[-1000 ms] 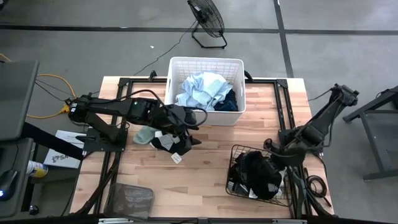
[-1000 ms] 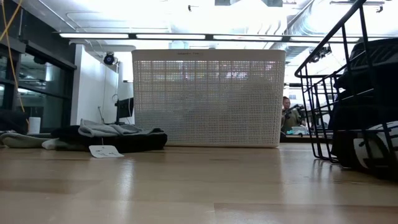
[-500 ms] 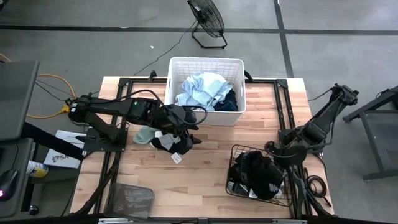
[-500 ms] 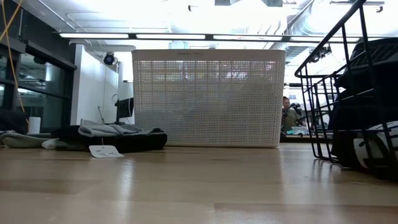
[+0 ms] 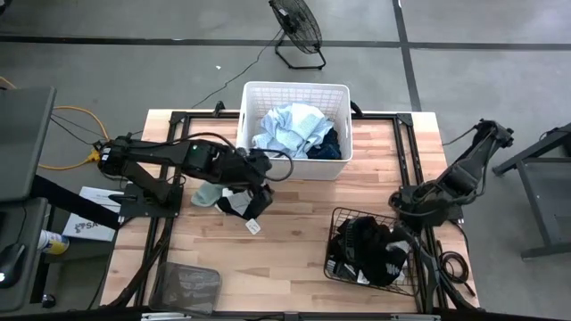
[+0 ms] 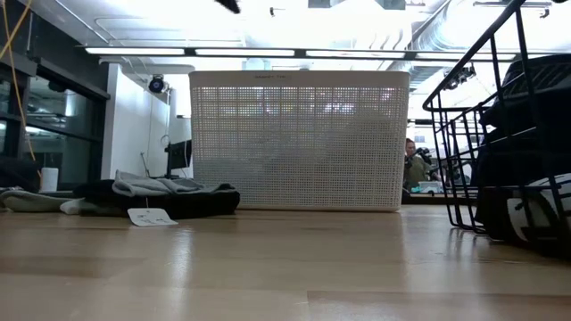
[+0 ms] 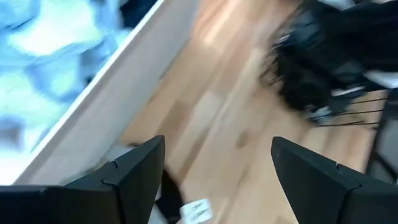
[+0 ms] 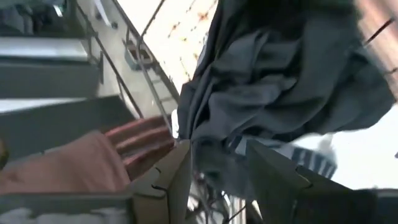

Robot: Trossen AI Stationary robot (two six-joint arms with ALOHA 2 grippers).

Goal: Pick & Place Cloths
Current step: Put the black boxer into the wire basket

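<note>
My left gripper (image 5: 257,198) hangs open above a small pile of cloths (image 5: 227,200) lying on the table in front of the white laundry basket (image 5: 340,165). The pile is sage green, black and white-grey, with a white tag (image 6: 152,216) beside it. Nothing is between its fingers (image 7: 217,146). Light blue and navy cloths (image 5: 290,127) fill the white basket. A black cloth (image 5: 370,251) lies in the black wire basket (image 5: 337,217). My right gripper (image 5: 403,212) stands open over that basket's far right corner, the dark cloth (image 8: 280,81) just beyond its fingertips.
A black frame (image 5: 406,152) runs round the table's edges. A dark mesh tray (image 5: 189,285) sits at the near left corner. A fan (image 5: 296,27) stands on the floor behind the table. A person (image 6: 412,165) shows far off in the room.
My right gripper has drawn back from the wire basket toward the table's far right; the black cloth stays in the basket. My left gripper has tipped downward over the cloth pile and turned a little, so that a fingertip now shows at the top of the low view.
</note>
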